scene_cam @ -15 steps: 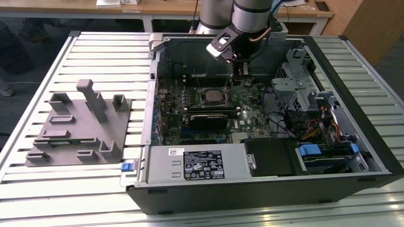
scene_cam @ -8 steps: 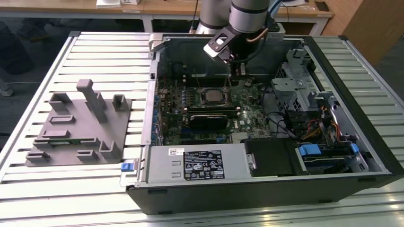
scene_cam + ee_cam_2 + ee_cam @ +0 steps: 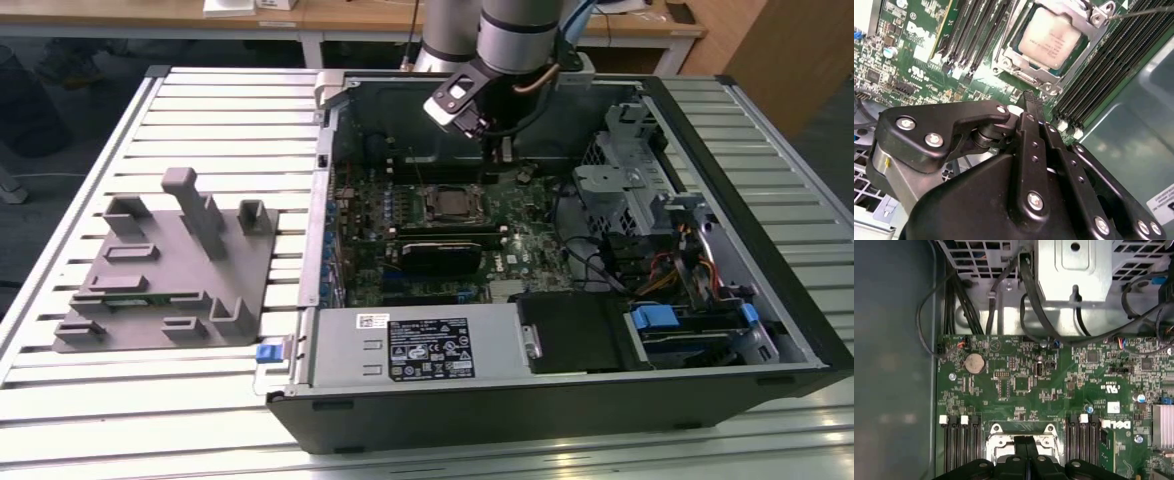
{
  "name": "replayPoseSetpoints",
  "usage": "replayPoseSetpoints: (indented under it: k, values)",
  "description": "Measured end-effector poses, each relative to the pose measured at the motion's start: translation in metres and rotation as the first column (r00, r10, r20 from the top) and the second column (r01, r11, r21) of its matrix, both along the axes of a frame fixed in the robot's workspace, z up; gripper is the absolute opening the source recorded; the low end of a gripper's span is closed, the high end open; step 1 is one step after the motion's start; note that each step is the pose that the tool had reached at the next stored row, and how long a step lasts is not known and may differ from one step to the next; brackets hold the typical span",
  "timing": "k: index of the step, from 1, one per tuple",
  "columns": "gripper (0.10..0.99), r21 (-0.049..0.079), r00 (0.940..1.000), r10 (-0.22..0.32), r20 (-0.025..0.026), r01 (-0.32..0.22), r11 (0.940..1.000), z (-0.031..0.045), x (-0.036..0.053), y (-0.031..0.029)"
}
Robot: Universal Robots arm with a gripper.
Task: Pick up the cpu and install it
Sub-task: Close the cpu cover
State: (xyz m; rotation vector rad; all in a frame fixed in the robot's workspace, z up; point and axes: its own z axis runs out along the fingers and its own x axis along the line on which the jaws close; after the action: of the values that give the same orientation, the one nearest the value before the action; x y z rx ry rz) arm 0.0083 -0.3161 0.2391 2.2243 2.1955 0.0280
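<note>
Poised near cpu (image 3: 1051,39) lying in socket (image 3: 1023,77).
Hanging over green board (image 3: 1029,385) inside open case (image 3: 534,425) on slatted counter (image 3: 214,110), with fingers (image 3: 1030,107) clenched together, grasping nothing.

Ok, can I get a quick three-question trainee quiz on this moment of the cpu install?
1. True or false: the small square silvery-topped cpu lies within the metal socket frame.
2. The black claw is: A) shut on the cpu; B) shut, holding nothing; C) gripping a cable.
3. Fill in: the grey moulded fixture stands on the exterior view's ____ of the open black computer case.

Key: 1 true; 2 B; 3 left.
</note>
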Motion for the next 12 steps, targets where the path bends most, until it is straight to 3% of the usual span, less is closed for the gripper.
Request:
replayPoseSetpoints:
  k: [7, 12]
  values:
    - [0.106, 0.0, 1.0, 0.0, -0.0002, 0.0, 1.0, -0.0032, -0.0171, -0.0001]
    - [0.106, 0.0, 1.0, 0.0, -0.0001, 0.0, 1.0, -0.0037, -0.0229, -0.0001]
